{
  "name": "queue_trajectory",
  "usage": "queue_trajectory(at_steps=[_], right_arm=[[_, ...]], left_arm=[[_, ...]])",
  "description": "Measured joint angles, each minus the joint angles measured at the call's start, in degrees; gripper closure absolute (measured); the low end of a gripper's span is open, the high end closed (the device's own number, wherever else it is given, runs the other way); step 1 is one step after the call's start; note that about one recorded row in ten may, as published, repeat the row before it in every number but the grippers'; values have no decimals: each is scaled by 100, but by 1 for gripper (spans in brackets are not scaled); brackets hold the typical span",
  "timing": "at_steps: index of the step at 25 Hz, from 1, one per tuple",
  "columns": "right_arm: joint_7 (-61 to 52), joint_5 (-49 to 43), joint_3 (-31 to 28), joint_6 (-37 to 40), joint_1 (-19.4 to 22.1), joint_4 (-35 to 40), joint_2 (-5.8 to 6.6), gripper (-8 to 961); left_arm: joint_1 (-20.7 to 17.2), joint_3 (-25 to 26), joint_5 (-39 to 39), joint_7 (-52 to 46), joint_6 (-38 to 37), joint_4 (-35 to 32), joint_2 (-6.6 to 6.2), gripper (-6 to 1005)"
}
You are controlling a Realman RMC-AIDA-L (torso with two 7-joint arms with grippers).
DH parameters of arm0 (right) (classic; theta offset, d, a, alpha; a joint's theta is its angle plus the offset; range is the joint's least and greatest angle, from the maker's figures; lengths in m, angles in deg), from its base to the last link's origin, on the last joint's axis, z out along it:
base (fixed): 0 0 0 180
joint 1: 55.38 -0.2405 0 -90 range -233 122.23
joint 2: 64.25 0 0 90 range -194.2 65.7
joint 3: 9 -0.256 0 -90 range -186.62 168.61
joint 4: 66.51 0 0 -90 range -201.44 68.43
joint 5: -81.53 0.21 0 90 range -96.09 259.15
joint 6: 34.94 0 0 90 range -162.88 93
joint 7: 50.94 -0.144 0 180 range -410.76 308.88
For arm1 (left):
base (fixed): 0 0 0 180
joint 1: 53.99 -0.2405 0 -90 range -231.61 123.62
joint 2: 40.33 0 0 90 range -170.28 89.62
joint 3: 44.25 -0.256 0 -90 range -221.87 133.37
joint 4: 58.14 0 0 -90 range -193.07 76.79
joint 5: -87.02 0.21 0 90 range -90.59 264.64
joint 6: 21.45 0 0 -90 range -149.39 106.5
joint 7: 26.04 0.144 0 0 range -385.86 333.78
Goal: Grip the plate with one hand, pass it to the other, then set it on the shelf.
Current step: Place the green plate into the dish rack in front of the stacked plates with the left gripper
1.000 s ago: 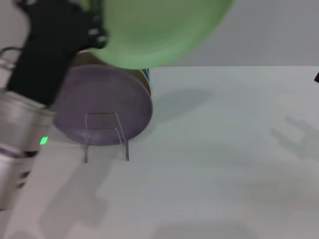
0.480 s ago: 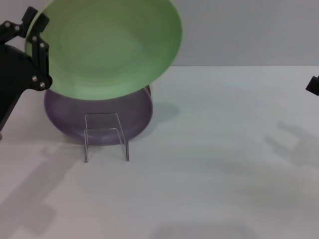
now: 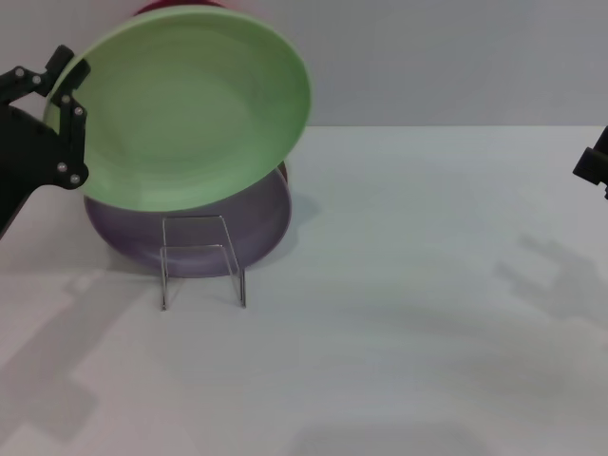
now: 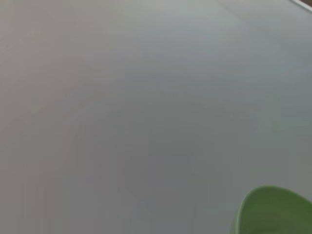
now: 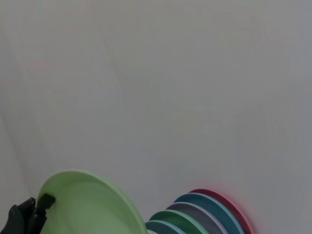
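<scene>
Left gripper (image 3: 68, 114) at the left edge of the head view, black fingers (image 3: 74, 133) clamped on the rim of the plate (image 3: 190, 109). Plate held up off the table (image 3: 408, 285), tilted, its hollow face turned toward the camera, rim pinched at its left side between the fingers. Directly behind and below it, a lilac plate (image 3: 204, 228) standing on edge in a thin wire rack (image 3: 201, 261), partly covered by the held plate. A sliver of red rim (image 3: 176, 6) peeking over the top of the green one.

Right gripper (image 3: 594, 166) barely showing at the right edge of the head view, well apart from the plate; cannot tell whether its fingers are apart or together.

From the right wrist view, a row of standing plates (image 5: 200, 217) in red, teal, lilac and darker green, just beside the held plate.
</scene>
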Motion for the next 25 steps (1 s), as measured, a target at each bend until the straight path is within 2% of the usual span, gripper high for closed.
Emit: queue_trajectory(at_steps=[11,22,25], right_arm=[[89,0,-3,-73,0,10,0,198],[152,1,-3,-111,9,17,0,198],[185,1,-3,-126,2,17,0,198]], left_arm=[[18,-51,0,-4,127,-283,-4,926],[-25,-193,-1,222,346,-343,45,907],[-48,-207,-1,517,408,-343,117,902]])
